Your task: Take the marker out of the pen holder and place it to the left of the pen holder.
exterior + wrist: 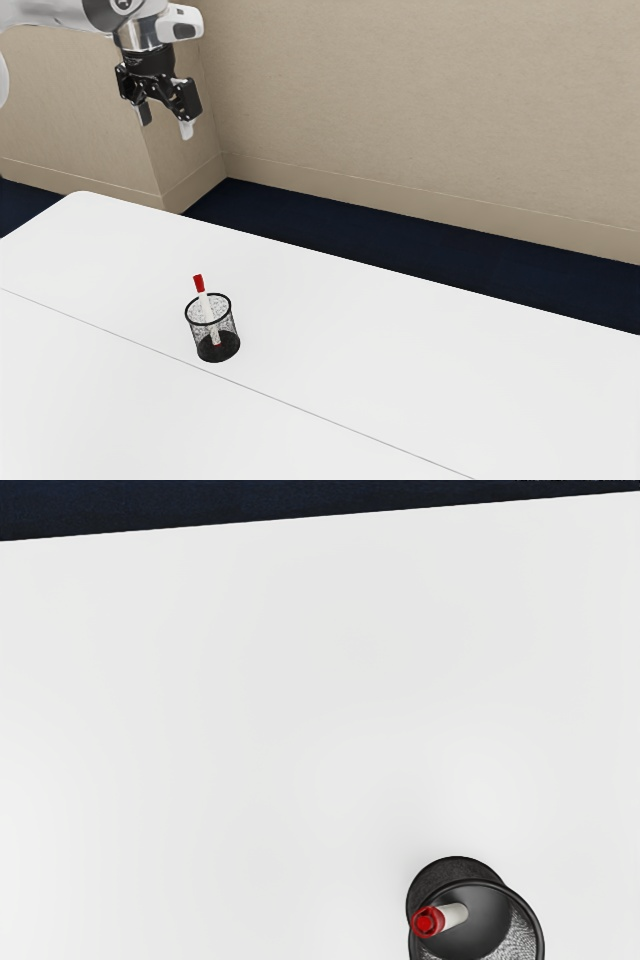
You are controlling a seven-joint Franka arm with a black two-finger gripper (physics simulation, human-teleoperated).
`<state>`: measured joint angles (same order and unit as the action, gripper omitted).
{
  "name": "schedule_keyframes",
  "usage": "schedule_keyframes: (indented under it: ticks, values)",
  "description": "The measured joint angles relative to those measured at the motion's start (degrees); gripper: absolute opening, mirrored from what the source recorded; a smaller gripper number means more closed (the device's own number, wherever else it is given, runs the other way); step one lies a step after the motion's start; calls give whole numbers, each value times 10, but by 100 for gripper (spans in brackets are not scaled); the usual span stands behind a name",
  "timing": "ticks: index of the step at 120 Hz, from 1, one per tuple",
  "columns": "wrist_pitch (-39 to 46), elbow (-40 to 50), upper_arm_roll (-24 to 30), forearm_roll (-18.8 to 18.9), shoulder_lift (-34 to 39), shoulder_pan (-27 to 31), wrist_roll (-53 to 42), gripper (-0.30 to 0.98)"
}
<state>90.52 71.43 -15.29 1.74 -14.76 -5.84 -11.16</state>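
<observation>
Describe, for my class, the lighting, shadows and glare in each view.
Exterior view: the tabletop is bright, nearly even white, with no distinct cast shadow beside the pen holder; the beige wall is softly lit, the floor very dark. Wrist view: the tabletop is pale grey-white with faint, gradual shading, and no hard glare spot stands out.

white table [450, 370], thin seam [350, 430] across it | dark blue floor [400, 240] | beige wall [420, 100], baseboard [400, 203] along its foot
</observation>
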Motion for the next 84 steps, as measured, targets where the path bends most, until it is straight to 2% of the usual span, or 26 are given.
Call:
schedule_keyframes:
  ticks: [18, 32, 43, 84]
  values:
    - [-1, 0, -18, -20, -2, 1, 0, 69]
    - [-1, -3, -5, -26, -5, -1, 3, 69]
    - [3, -3, -3, -35, -33, 0, 15, 69]
    - [52, -2, -16, -46, -165, 1, 195, 69]
